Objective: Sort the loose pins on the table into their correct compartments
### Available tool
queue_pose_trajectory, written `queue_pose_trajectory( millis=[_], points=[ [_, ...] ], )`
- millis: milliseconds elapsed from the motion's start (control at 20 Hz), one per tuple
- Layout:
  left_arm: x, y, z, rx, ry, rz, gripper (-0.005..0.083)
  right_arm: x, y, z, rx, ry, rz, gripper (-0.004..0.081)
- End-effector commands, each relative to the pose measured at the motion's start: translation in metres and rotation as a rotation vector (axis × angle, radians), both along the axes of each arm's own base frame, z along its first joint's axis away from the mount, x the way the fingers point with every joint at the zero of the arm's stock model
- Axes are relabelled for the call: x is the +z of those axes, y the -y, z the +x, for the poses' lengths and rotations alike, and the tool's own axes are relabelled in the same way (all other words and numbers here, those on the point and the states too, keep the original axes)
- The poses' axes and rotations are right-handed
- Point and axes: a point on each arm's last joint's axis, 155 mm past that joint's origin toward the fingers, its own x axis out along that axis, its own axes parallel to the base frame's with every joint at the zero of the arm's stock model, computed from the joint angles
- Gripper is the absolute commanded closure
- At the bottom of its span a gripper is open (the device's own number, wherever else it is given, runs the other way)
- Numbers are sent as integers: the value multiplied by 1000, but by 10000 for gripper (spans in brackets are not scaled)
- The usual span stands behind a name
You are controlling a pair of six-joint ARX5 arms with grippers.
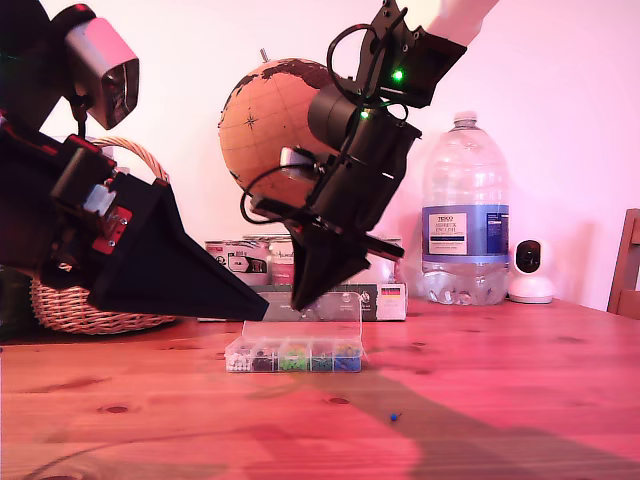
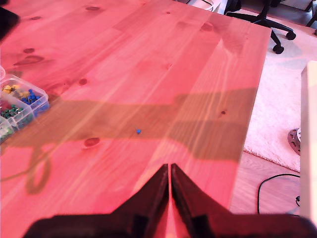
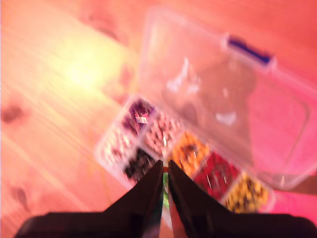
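second wrist view blurred | compartments (image 3: 188,153) smeared | pin (image 1: 396,417) shape unreadable

Reddish-brown wooden table (image 1: 520,380), visible grain, dark knots. On it: clear plastic box (image 1: 294,356) of coloured pin compartments, lid open and upright; one loose blue pin (image 1: 396,416) nearer camera, well apart from box. Behind: wicker basket (image 1: 75,305), water bottle (image 1: 465,215), globe (image 1: 270,125), cardboard tray (image 1: 385,300), white camera (image 1: 528,270).

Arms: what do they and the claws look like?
Both are black. My first claw and my second claw have long wedge fingers tapering to points. In the exterior view, the arm over the box carries looped black cables and green lights; the other shows a small red board.
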Motion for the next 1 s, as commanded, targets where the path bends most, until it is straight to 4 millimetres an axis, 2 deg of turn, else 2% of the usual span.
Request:
queue_pose_trajectory(
  millis=[0,350,950],
  points=[
    [-1,0,0,-1,-2,-1,795,-14,-4,-2,8,-16,-6,783],
    [-1,0,0,-1,-2,-1,795,-26,-3,-3,7,-34,-22,783],
    [-1,0,0,-1,-2,-1,795,-28,-1,-4,8,-37,-36,779]
  ],
)
